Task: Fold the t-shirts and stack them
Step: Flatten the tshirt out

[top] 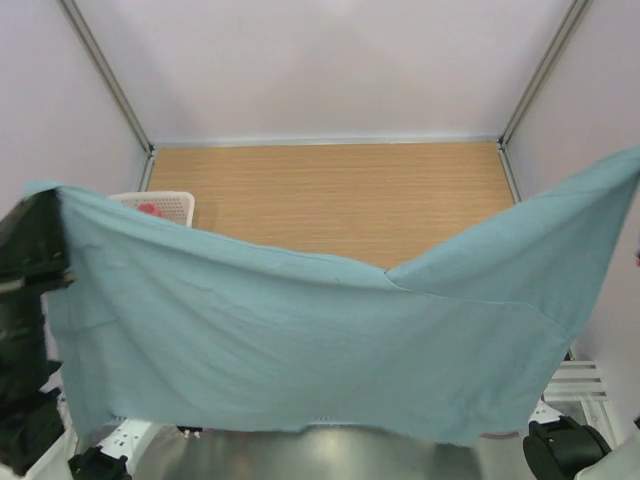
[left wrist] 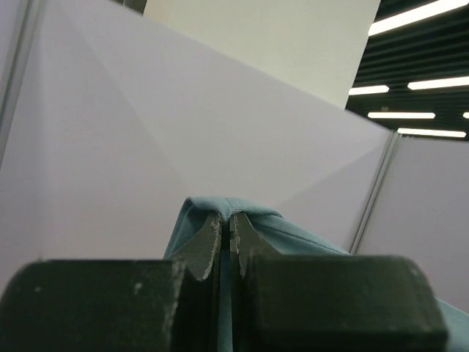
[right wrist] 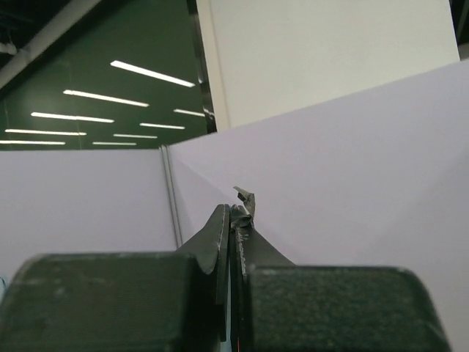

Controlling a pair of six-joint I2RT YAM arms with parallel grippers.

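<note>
The grey-teal t-shirt (top: 300, 340) hung spread wide in the air above the worktop (top: 330, 190), its top edge sagging in the middle and its lower hem hanging free near my arm bases. My left gripper (left wrist: 229, 220) was clenched on the shirt's left top corner – the cloth folded over the tips. My right gripper (right wrist: 236, 216) was likewise clamped tight, only a small nub of material poking past its tips, where the shirt's right corner rose out of the overhead view. Behind the shirt's left side, a white basket (top: 172, 204) sat on the worktop with a bit of crimson-pink cloth (top: 150, 210) inside.
</note>
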